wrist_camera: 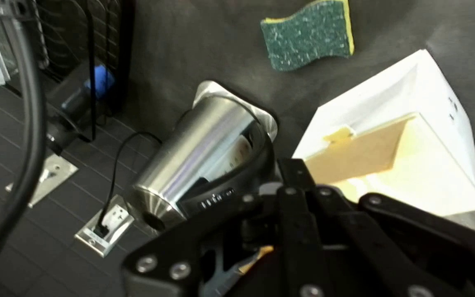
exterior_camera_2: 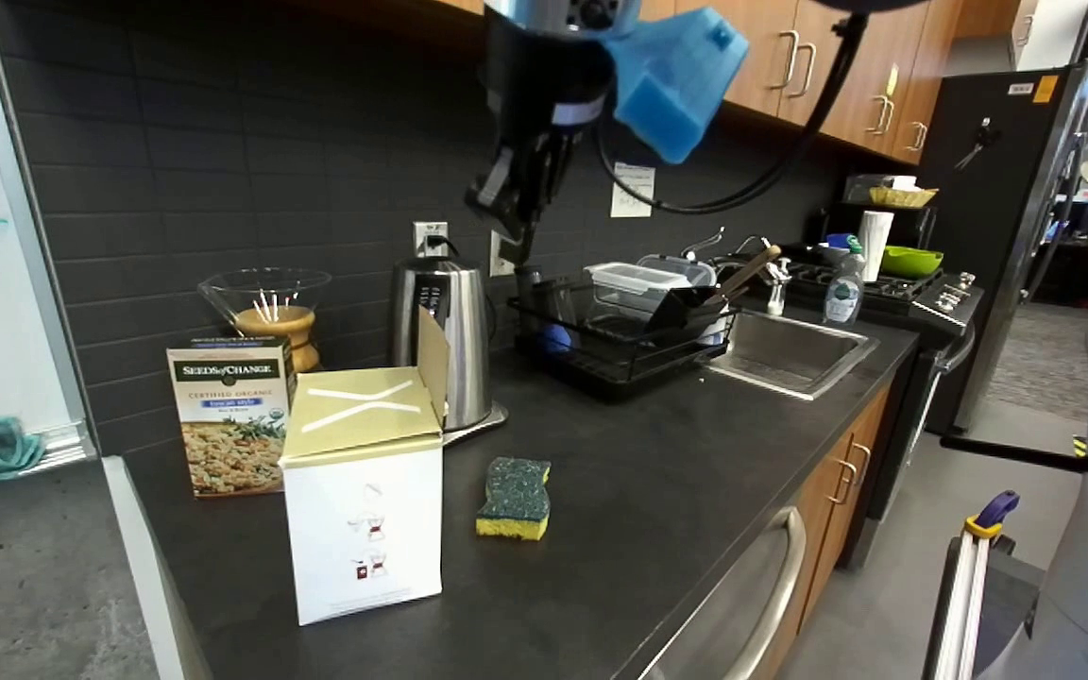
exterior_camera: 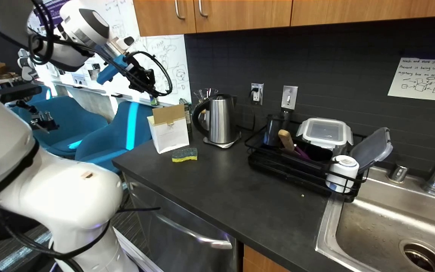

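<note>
Arm [exterior_camera: 47,166]: stands in front of the counter [exterior_camera: 217,196], leaning away from its front edge; forearm and wrist are stretched out high, toward the counter's end farthest from the sink [exterior_camera: 383,226].
Gripper [wrist_camera: 294,167]: clenched, jaws together, pointing downward at a slant in both exterior views, well above the counter.
White box [exterior_camera_2: 369,529]: upright near that same end; its body is nearly as wide as tall, so the long axis is hard to tell; raised flap [exterior_camera_2: 433,364] along the side toward the sink, printed face turned away from the back edge.
Kettle [exterior_camera: 220,119]: upright toward the back edge, beside the box on its sink side; long axis vertical, handle [exterior_camera: 196,120] pointing toward the counter's end, spout toward the sink.
Gripper tips: apart from both; in the wrist view they show between the handle and the flap.
Sponge [exterior_camera_2: 514,496]: flat, green side up, beside the box, long axis running diagonally across the counter.
</note>
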Motion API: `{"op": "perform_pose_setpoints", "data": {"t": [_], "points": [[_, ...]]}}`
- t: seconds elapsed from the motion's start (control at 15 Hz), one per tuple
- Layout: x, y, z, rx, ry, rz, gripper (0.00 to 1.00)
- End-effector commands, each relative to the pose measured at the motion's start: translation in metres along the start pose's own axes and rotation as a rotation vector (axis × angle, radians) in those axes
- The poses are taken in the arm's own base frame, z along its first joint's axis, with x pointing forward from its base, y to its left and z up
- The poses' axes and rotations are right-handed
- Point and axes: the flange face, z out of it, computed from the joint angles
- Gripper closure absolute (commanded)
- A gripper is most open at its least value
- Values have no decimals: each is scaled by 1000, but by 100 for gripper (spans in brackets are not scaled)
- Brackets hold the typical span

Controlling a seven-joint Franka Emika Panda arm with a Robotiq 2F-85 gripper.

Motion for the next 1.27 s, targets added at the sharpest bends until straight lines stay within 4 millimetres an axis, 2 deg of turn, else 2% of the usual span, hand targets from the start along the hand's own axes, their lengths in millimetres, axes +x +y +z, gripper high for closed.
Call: {"op": "perform_pose_setpoints", "data": {"t": [0.0, 0.33, 0.53, 0.73, 0.93, 1.0, 1.07, 1.2], "points": [[-47, 35, 10, -12, -99, 68, 100], [-102, 88, 39, -76, -158, 220, 100], [-123, 116, 60, -135, -146, 298, 100], [-137, 139, 77, -147, -125, 363, 100], [-141, 167, 94, -86, -104, 432, 100], [-135, 178, 98, -75, -101, 448, 83], [-136, 184, 103, -64, -94, 460, 73], [-135, 197, 112, -51, -83, 479, 63]]}}
